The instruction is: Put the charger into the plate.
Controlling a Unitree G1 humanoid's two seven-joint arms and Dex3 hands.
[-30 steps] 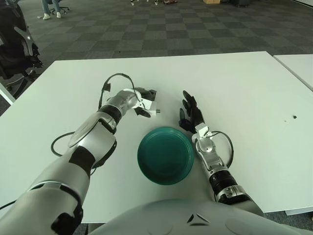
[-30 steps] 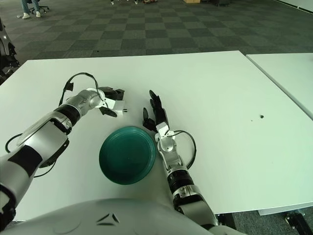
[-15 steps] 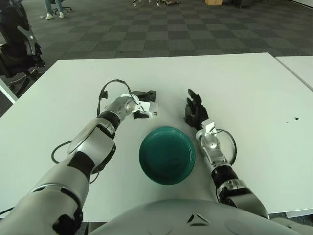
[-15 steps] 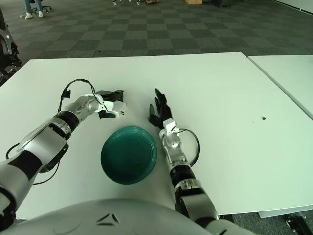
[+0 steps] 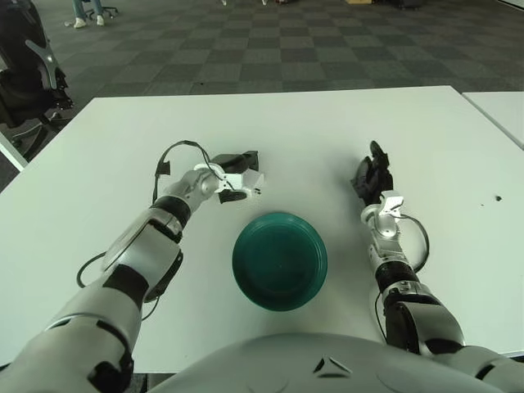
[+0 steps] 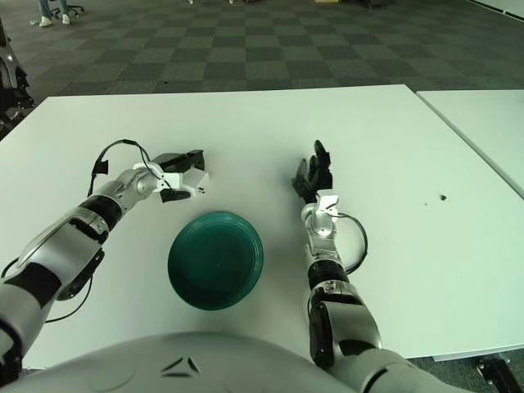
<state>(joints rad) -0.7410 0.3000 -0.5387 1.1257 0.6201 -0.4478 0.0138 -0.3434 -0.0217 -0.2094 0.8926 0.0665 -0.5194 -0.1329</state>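
Nearest me sits the green plate [image 5: 279, 259], on the white table [image 5: 426, 131] with nothing in it. It lies toward me and a little to the inner side of my left hand [image 5: 233, 174], near it but not touching.

My left hand is the one at work. Its dark fingers are clamped on the charger [image 5: 250, 182], a small white block whose prongs point away from my palm, toward the middle of the table. I cannot tell whether the charger is lifted clear of the table or just brushing it.

My right hand [image 5: 370, 175] shows on the other side of the plate, well apart from the charger, fingers loosely extended and holding nothing.

Beyond my left hand the table runs on to its far edge.

By my reckoning the grasp is done and the carry is in hand. The next move calls for drawing my left hand back toward me and inward until the charger is over the plate's hollow, lowering it, then opening my fingers.
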